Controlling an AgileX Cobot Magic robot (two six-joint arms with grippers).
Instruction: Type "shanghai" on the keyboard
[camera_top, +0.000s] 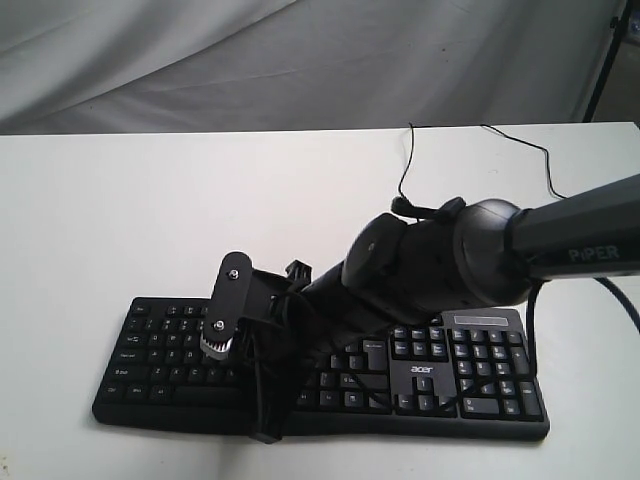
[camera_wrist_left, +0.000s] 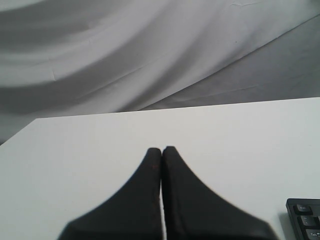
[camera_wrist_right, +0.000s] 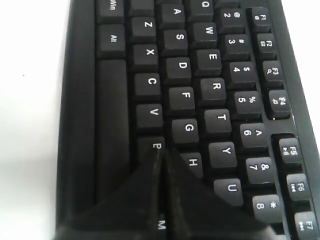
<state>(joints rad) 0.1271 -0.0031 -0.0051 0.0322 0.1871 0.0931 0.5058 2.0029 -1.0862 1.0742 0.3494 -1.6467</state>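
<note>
- One keyboard (camera_top: 345, 385) is lying on the white bench (camera_top: 100, 220). Its long side is running across the exterior view, with the number pad and white "acer" logo toward the right end.
- Two thin black cables are trailing over the bench behind it toward the far edge.
- One arm (camera_top: 560, 230) is showing in the exterior view. It is the right one, marked "PIPER", and it is reaching in from the right and hanging over the middle keys, covering them.
- Two tools are showing in all, one in each wrist view.
- The right wrist view is giving what the exterior view is hiding: the right tool (camera_wrist_right: 161, 152), its two dark fingers pressed together and pinching nothing.
- Its tips are sitting over the keyboard (camera_wrist_right: 200, 95) where the B, G and H keys are meeting. They seem to be down at the key tops, though I cannot tell whether they are touching one.
- Key legends are reading clearly only in that view.
- Only the left wrist view is showing the left tool (camera_wrist_left: 161, 149), with fingers likewise pressed together and gripping nothing. Bare bench (camera_wrist_left: 75, 150) is lying beyond its tips, and just one corner of the keyboard (camera_wrist_left: 305, 220) is peeking in beside it.
- Grey cloth (camera_top: 300, 60) is hanging behind the bench.
</note>
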